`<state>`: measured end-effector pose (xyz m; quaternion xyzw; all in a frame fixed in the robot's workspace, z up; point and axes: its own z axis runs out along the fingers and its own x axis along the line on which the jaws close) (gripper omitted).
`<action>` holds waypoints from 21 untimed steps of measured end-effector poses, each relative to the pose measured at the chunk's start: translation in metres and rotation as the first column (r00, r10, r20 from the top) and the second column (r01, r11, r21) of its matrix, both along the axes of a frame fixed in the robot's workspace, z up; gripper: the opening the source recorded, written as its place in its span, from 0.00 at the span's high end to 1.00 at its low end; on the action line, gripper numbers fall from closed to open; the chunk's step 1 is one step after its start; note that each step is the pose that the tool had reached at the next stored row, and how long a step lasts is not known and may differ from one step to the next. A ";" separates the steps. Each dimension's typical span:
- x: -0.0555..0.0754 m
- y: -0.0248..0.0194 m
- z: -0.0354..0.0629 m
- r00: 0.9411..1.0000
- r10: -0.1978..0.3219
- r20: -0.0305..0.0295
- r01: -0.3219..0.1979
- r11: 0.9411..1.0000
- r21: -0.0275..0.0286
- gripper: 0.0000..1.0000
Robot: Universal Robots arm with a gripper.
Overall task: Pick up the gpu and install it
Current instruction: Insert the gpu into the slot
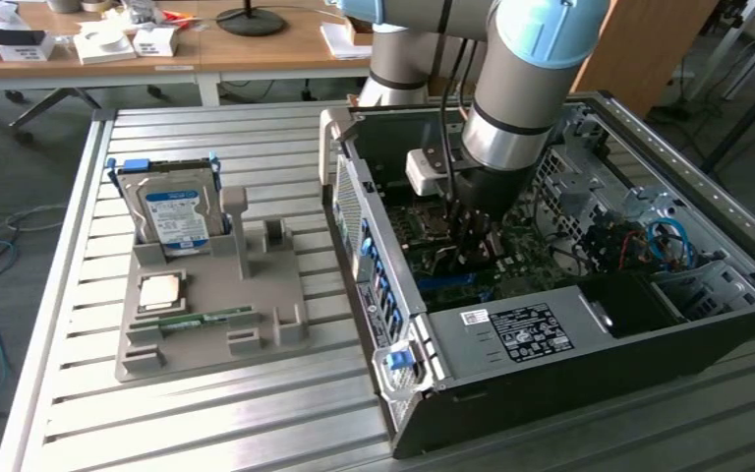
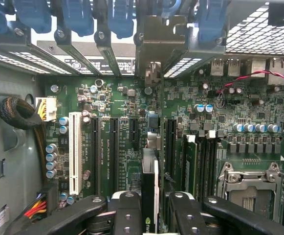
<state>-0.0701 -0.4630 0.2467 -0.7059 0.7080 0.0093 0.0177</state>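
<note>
I'm holding the gpu [image 2: 150, 196] edge-on, my gripper [image 2: 151, 215] clamping its top edge between both fingers. It's hanging directly over the motherboard [image 2: 127, 105] inside the computer case [image 1: 692, 324], long axis running along the black expansion slot [image 2: 169, 147] just beside it.

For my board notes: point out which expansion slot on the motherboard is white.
The long slot beside the black cable bundle, farthest from the gpu held in the gripper. It alone is white; the other slots are black.
</note>
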 end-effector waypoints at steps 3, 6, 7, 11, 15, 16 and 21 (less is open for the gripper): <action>0.000 0.0000 0.0000 1.000 -0.013 -0.001 0.013 1.000 0.000 0.73; 0.000 0.0000 0.0000 1.000 -0.024 -0.001 0.024 1.000 0.000 0.73; 0.000 0.0000 0.0000 1.000 -0.026 -0.001 0.026 1.000 0.000 0.73; 0.000 0.0000 0.0000 1.000 -0.030 -0.001 0.030 1.000 0.000 0.73; 0.002 0.0000 0.0002 0.999 -0.031 -0.007 0.031 1.000 0.000 0.73; 0.002 0.0000 0.0003 0.999 -0.031 -0.010 0.031 1.000 0.000 0.73; 0.004 0.0000 0.0005 0.999 -0.032 -0.017 0.032 0.999 -0.001 0.73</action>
